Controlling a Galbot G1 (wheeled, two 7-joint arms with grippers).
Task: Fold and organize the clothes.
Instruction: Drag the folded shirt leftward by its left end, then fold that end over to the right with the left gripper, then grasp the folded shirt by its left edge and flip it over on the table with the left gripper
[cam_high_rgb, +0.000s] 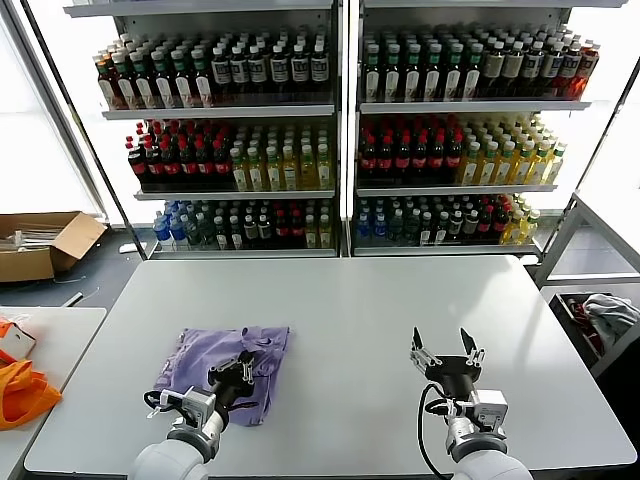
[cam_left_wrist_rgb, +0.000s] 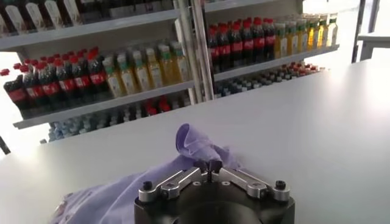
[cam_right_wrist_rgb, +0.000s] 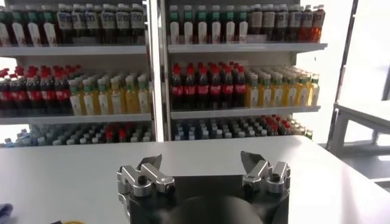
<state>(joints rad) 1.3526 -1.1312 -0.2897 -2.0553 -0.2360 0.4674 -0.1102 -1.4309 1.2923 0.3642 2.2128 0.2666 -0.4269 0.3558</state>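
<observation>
Head view: lavender T-shirt (cam_high_rgb: 225, 370) lies crumpled near the table's (cam_high_rgb: 340, 300) front-left corner, the left gripper (cam_high_rgb: 237, 375) pinched tight on its cloth. Right gripper (cam_high_rgb: 446, 351) hovers jaws wide near the front-right edge; orange bag (cam_high_rgb: 20, 390) sits on a side table.

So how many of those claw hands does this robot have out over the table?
2. The left gripper is shut, pinching the lavender T-shirt on the table's left side. The right gripper hangs open and empty over bare table on the right.
</observation>
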